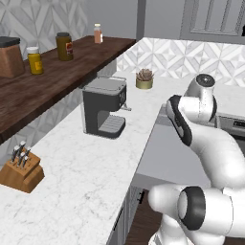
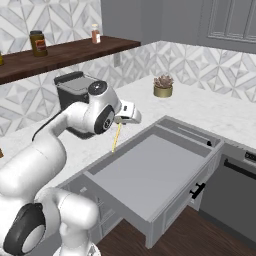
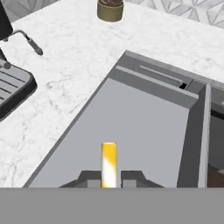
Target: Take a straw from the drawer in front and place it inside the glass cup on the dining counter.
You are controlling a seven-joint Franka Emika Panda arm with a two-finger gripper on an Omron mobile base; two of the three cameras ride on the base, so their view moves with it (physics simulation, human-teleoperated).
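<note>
Carrying the straw clear of the drawer is the step in hand, and it is best judged against the biggest surfaces first. The white marble counter (image 2: pixel 210 112) is running along the wall, with the coffee machine (image 1: pixel 104 106) standing on it toward the back and a small potted succulent (image 2: pixel 163 86) sitting near its far corner. Below its front edge the drawer (image 2: pixel 150 175) is standing pulled right out, its grey floor lying bare. The arm is reaching over the drawer's left edge, and the gripper (image 2: pixel 120 121) is pinching the upper end of the yellow straw (image 2: pixel 116 137), jaws closed tight on it, so the straw is hanging nearly upright and slightly slanted above that edge. In the hand view the straw (image 3: pixel 109 164) is standing up between the two fingertips.

To do this well, the arm should be lifting higher before swinging, so the dangling lower end is not catching the drawer's rim or the counter's lip. The glass cup and dining counter are lying outside these frames, so the base will probably be turning toward them; keeping the grip firm and motion smooth matters.
</note>
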